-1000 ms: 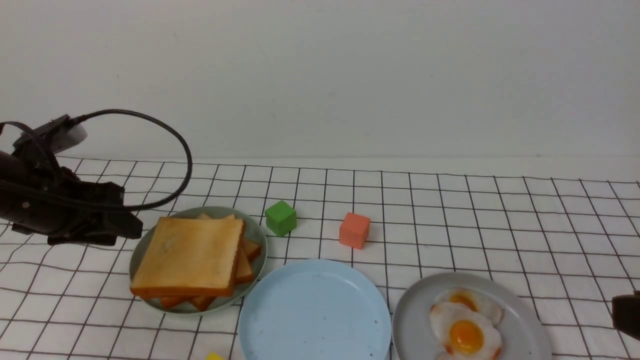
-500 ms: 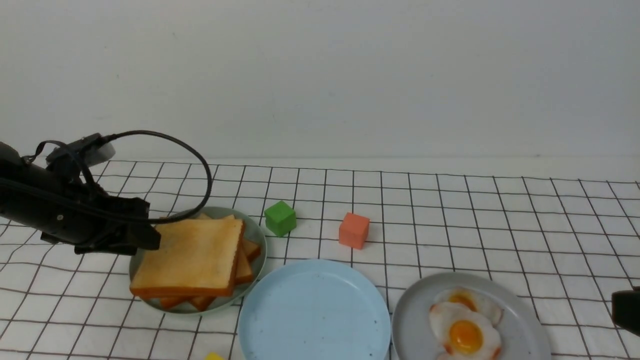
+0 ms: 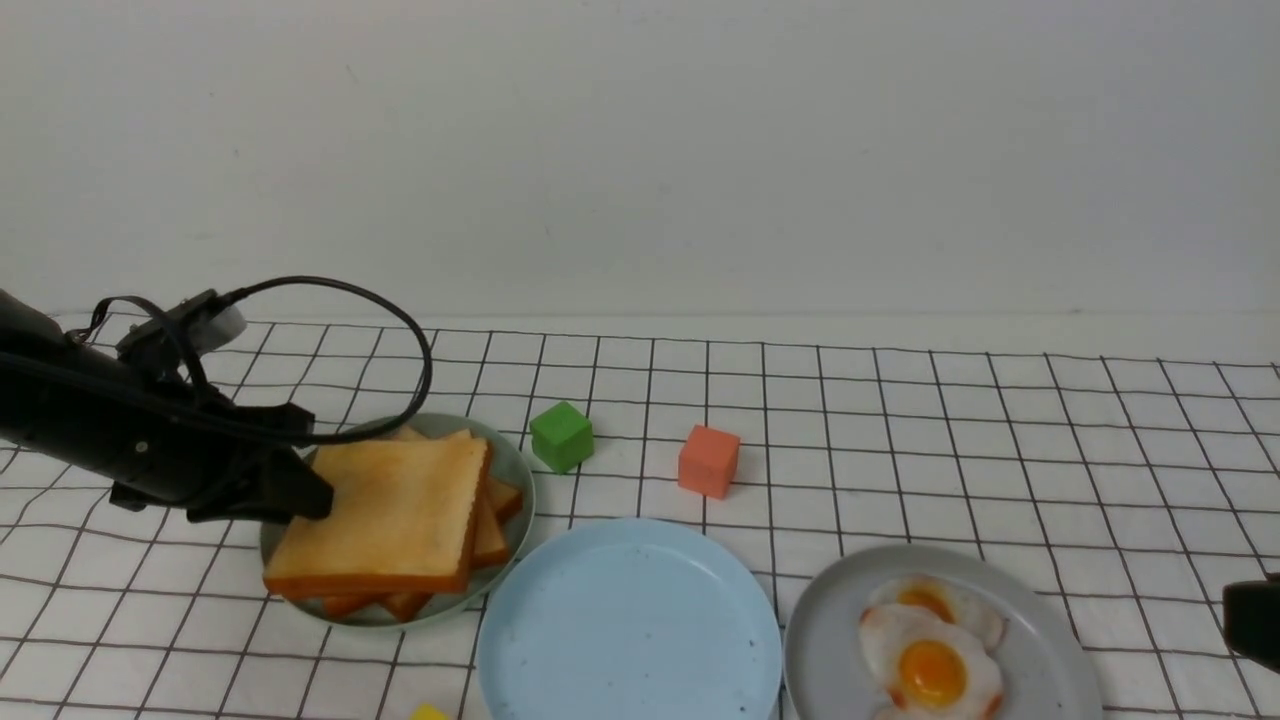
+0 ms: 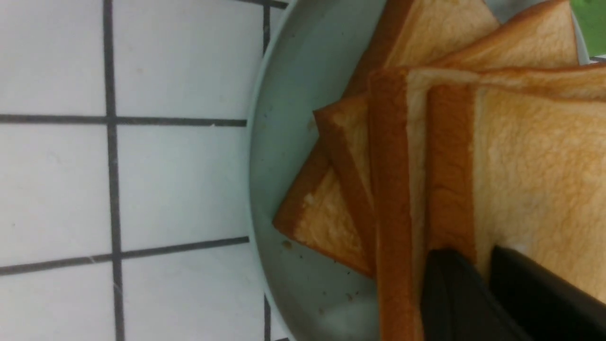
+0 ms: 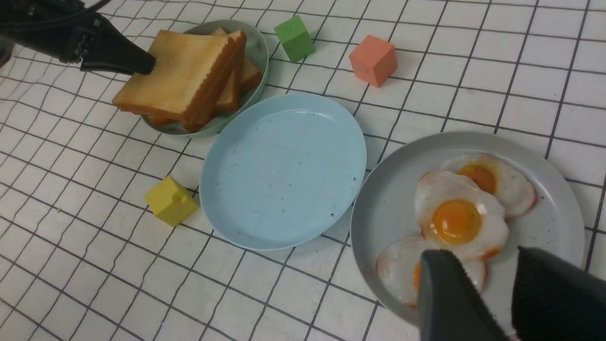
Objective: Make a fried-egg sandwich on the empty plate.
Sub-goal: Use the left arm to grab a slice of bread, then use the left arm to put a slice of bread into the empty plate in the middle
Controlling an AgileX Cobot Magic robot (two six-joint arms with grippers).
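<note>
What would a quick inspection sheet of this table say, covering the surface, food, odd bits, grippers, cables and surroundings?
Surface: white cloth with a black grid, lying flat.
Job's things: light-blue plate bare, no sandwich yet; toast pile on pale green plate; fried eggs on grey plate.
Clutter: green cube, orange cube, yellow block.
Grippers: left gripper pinches the edge of the top slice; right gripper part open, off to the right of the grey plate.
Cables: black cable loops over the left arm.
Surroundings: plain white wall; nothing else seen.
</note>
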